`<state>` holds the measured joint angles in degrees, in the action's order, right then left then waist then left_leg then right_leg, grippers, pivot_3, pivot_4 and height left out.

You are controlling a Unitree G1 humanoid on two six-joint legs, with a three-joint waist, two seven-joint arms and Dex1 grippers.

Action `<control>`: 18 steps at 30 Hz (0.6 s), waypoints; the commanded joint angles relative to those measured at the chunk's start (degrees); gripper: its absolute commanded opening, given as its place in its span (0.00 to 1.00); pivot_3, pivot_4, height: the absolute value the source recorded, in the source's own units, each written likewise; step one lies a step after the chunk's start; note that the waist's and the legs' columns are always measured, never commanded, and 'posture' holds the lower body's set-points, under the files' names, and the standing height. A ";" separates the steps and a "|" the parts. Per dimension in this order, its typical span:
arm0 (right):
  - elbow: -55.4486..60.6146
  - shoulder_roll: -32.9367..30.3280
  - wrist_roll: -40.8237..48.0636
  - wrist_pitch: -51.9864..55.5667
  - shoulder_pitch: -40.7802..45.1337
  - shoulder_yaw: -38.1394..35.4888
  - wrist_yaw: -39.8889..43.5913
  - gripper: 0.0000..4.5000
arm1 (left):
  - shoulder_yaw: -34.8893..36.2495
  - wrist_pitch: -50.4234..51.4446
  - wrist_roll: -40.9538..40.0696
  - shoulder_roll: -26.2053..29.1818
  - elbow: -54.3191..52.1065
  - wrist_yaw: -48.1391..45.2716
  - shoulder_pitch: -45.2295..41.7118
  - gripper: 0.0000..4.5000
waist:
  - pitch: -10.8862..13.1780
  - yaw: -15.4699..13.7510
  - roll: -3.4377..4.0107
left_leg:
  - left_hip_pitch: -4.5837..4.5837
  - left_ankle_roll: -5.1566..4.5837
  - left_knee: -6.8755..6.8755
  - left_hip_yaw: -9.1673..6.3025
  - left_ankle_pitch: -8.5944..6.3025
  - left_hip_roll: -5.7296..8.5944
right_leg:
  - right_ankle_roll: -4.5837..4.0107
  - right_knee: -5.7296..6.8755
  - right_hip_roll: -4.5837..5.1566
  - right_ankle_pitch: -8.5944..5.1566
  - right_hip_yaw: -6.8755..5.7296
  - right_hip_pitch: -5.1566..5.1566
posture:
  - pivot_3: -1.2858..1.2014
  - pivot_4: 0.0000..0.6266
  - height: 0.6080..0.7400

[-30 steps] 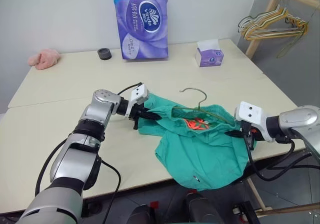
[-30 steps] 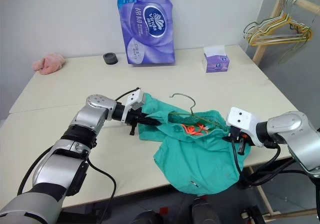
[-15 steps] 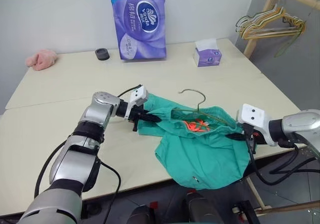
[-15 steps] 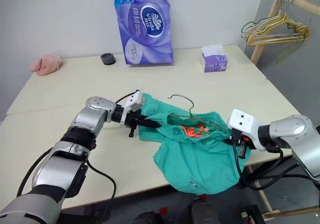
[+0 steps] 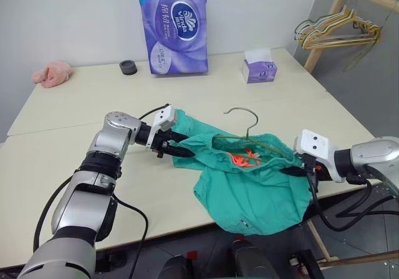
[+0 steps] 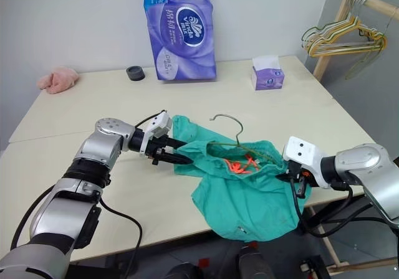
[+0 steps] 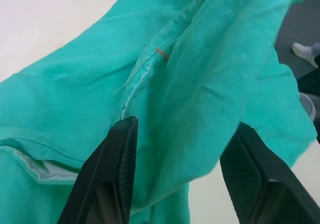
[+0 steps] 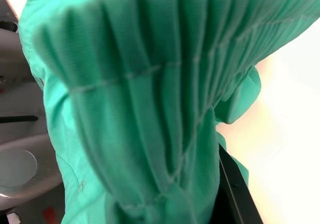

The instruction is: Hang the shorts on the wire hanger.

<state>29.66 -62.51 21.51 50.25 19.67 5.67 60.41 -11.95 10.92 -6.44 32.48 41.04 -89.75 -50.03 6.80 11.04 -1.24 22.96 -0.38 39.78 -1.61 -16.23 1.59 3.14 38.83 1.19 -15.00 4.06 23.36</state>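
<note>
A: Start with the left claw (image 5: 176,146). How does it stand?

B: Its two black fingers (image 7: 112,179) are spread apart, with a fold of the teal-green cloth shorts (image 5: 252,185) lying between them. The cloth runs past both pads, but the fingers do not pinch it.

A: And the right claw (image 5: 292,168)?

B: Pressed together on the gathered elastic waistband of the shorts, at the end nearest the table's right edge. In the right wrist view the pleated band bunches right up against the black finger (image 8: 231,194).

A: Where do the shorts lie, then?

B: On the front part of the pale cream table (image 5: 75,160), stretched between the two claws. The waistband gapes open upward, the orange drawstring (image 5: 244,157) is tangled inside that opening, and the lower part of the cloth hangs over the table's front edge.

A: The hanger?

B: The thin grey-bronze wire hanger (image 5: 244,124) lies with its triangle tucked inside the waist opening. Its curved hook pokes out of the far side of the shorts onto the bare table.

A: What else is about?

B: Well behind, a tall purple pack of tissue rolls (image 5: 175,27), a small purple tissue box (image 5: 260,70), a black round cap (image 5: 128,66) and a pink fluffy cloth (image 5: 52,73). A bunch of yellow-green and pale hangers (image 5: 336,35) hangs on a wooden rack beyond the table's right side.
</note>
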 commanded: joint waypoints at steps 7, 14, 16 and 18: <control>1.46 -1.31 0.79 -1.10 0.05 -2.19 0.44 0.00 | -1.09 -8.33 3.72 0.25 4.33 0.45 -1.51 0.51 | 0.00 0.09 0.00 | 0.00 0.00 -0.01 0.00 0.00 0.00 | 0.00 0.00 0.00 0.00 0.00 0.00 | 0.41 0.15 1.00; 1.89 -1.53 1.02 -0.96 -0.46 -2.70 0.45 0.00 | -0.03 -10.42 4.44 -1.76 8.76 3.79 -3.06 0.09 | 0.00 0.10 0.00 | 0.01 0.00 0.00 0.00 0.00 0.00 | 0.00 0.00 0.00 0.00 0.00 0.00 | 0.41 0.15 1.00; 1.92 -1.48 1.05 -0.94 -0.43 -2.76 0.40 0.00 | 0.30 -11.03 4.41 -2.15 9.69 4.78 -3.46 0.01 | 0.00 0.08 0.00 | 0.01 0.00 0.00 0.00 0.00 0.00 | 0.00 0.00 0.00 0.00 -0.01 0.00 | 0.41 0.15 1.00; 1.75 -1.31 1.03 -0.95 -0.20 -2.61 0.33 0.00 | 0.40 -11.81 4.48 -2.48 10.71 5.64 -3.87 0.01 | 0.00 0.07 0.00 | 0.01 0.00 0.00 0.00 0.00 0.00 | 0.00 0.00 0.00 0.00 0.00 0.00 | 0.41 0.15 1.00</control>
<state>30.18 -63.09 21.65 49.88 18.92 5.55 60.83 -13.06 0.49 -2.09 30.04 51.48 -85.08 -52.46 6.80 11.12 -1.24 22.97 -0.38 39.78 -1.60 -16.24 1.59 3.14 38.82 1.19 -15.00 4.05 23.36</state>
